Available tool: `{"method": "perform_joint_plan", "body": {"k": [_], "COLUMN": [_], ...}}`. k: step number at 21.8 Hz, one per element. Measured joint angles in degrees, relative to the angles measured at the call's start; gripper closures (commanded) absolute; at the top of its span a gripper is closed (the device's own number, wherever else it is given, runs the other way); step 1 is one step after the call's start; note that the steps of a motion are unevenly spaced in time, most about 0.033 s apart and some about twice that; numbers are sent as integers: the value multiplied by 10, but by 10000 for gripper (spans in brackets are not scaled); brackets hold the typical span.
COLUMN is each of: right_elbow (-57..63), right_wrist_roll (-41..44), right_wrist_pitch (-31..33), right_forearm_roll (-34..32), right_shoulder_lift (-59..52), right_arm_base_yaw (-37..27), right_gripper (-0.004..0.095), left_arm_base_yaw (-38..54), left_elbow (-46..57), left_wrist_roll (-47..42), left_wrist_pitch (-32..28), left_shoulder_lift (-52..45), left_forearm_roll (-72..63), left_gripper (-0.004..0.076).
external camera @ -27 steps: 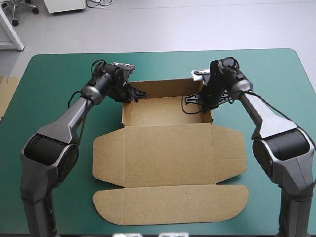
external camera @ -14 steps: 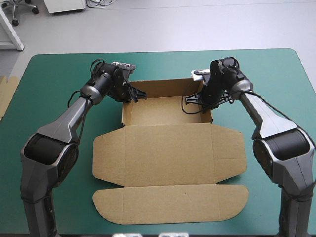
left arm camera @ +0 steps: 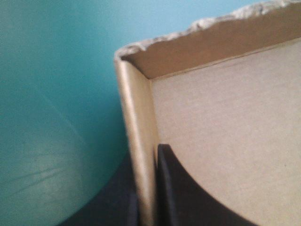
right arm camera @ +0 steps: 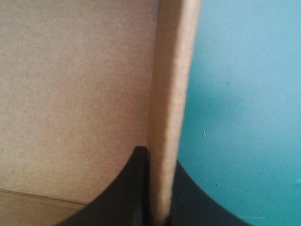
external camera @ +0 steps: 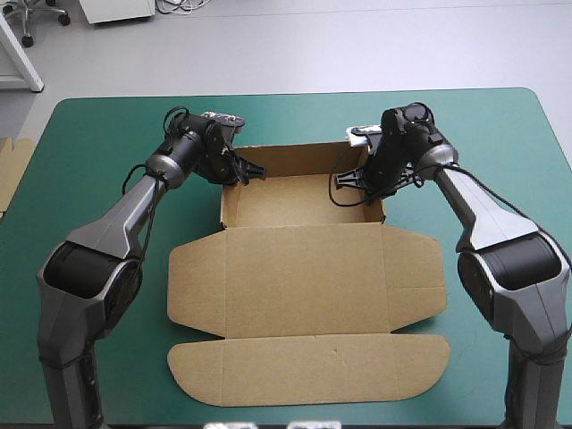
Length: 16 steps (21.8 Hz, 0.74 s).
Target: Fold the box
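The brown box lies in the middle of the table, on the teal-green cover. Its far part is an open tray with short walls standing up. Its near part, the lid, lies flat on the table and reaches toward the near edge, with its side flaps spread out flat too. The left gripper is at the tray's left wall, close to the far left corner. Its black fingers are pinched on that wall. One finger is inside the tray and the other is outside, with the thin board between them. The left wrist view shows the corner where this wall meets the far wall, and the far wall's top edge looks rough. The right gripper is at the tray's right wall, close to the wall's near end. Its fingers are pinched on that wall the same way, one inside and one outside. The teal-green cover shows just past each wall. A bit of more brown board shows at the table's left edge, well apart from the box.
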Motion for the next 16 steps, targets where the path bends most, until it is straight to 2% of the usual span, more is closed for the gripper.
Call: {"method": "perform_joint_plan", "body": {"k": [2, 4, 5, 6, 7, 8, 9, 10, 11, 16], "right_elbow": [-1, -1, -1, -1, -1, -1, -1, -1, -1, -1], "right_wrist_roll": [-1, -3, -8, -25, -34, -47, -52, -58, -63, -72], "right_wrist_pitch": [1, 1, 1, 1, 1, 1, 1, -2, -4, -19], "right_forearm_roll": [0, 2, 4, 8, 10, 19, 23, 35, 40, 50], "right_shoulder_lift": [1, 1, 1, 1, 2, 2, 2, 4, 5, 9], "right_arm_base_yaw": [0, 0, -1, -2, -2, -2, -2, -2, -1, 2], "right_gripper": [912, 857, 763, 677, 528, 445, 322, 275, 240, 241], "left_arm_base_yaw": [0, 0, 0, 0, 0, -1, -1, -3, -4, -8], "left_elbow": [0, 0, 0, 0, 0, 0, 0, 0, 0, 3], "left_wrist_roll": [0, 0, 2, 10, 17, 32, 36, 41, 42, 44], "left_wrist_pitch": [0, 0, 0, 0, 0, 0, 1, 1, 0, -6], "left_shoulder_lift": [0, 0, 0, 0, 0, 0, 1, 4, 4, 8], "left_forearm_roll": [0, 0, 0, 0, 0, -4, -8, -18, -21, -43], "left_gripper": [729, 692, 616, 577, 470, 426, 320, 275, 220, 213]}}
